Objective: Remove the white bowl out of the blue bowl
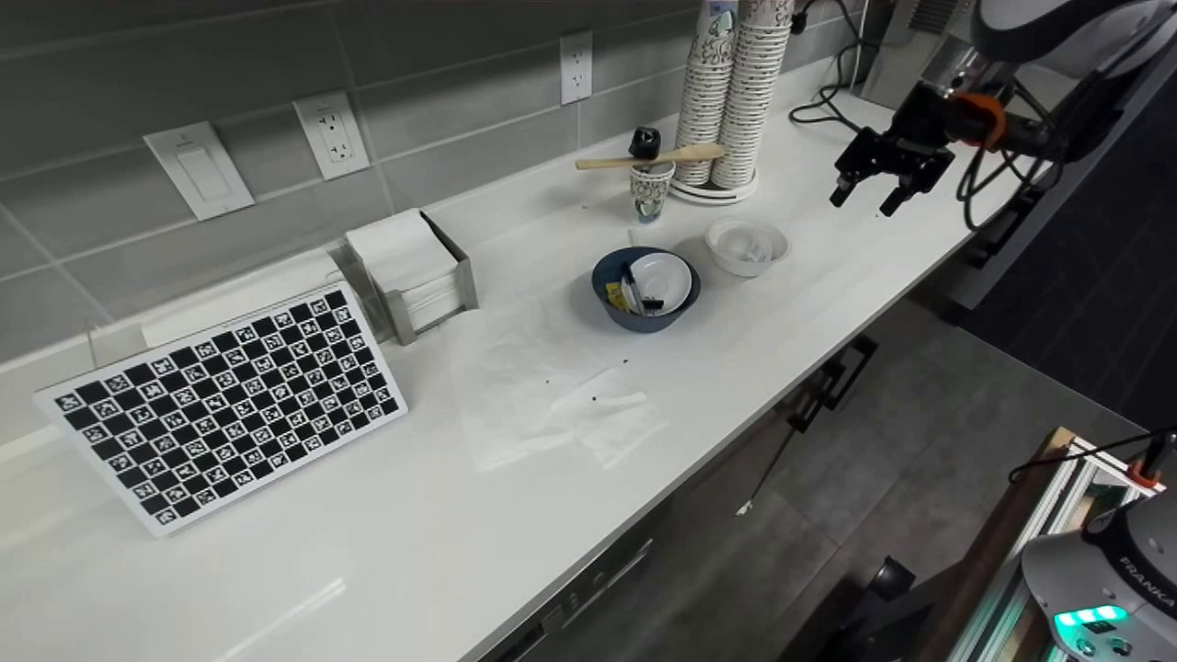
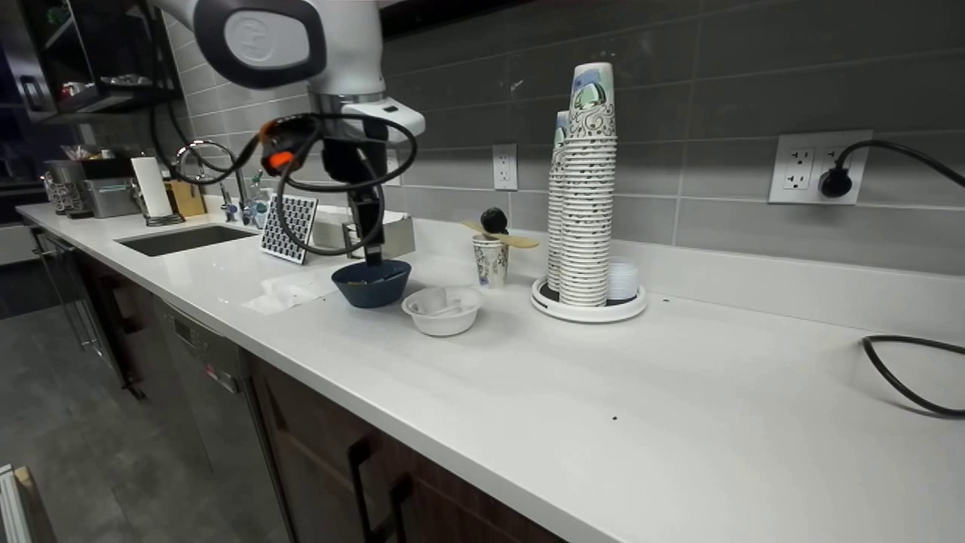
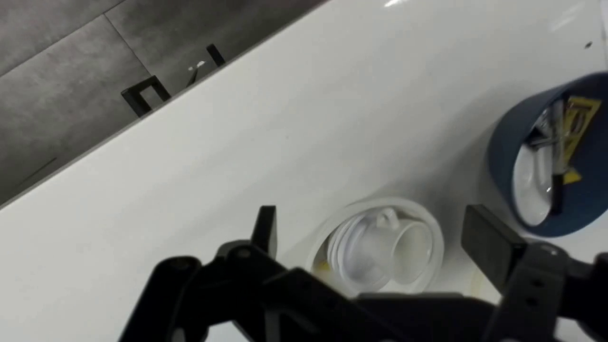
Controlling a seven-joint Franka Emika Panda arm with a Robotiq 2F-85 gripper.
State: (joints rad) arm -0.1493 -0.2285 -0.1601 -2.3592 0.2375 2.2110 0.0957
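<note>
"Wrist view, L to R?"

"Jaws parted, nothing held; white tub (image 3: 438, 247) btm ctr; far R, white bowl (image 3: 526, 190) in blue bowl (image 3: 501, 147)."

"Best grip?"

"I'd go R past tub, pinch white bowl's rim only; pen-like item (image 3: 558, 133) may slide."

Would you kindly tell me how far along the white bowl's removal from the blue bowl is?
Nothing looks done yet: the white bowl lies inside the blue bowl. Nothing is in hand: the gripper is open, away from both bowls. Left: grasping the white bowl, then lifting it out.
</note>
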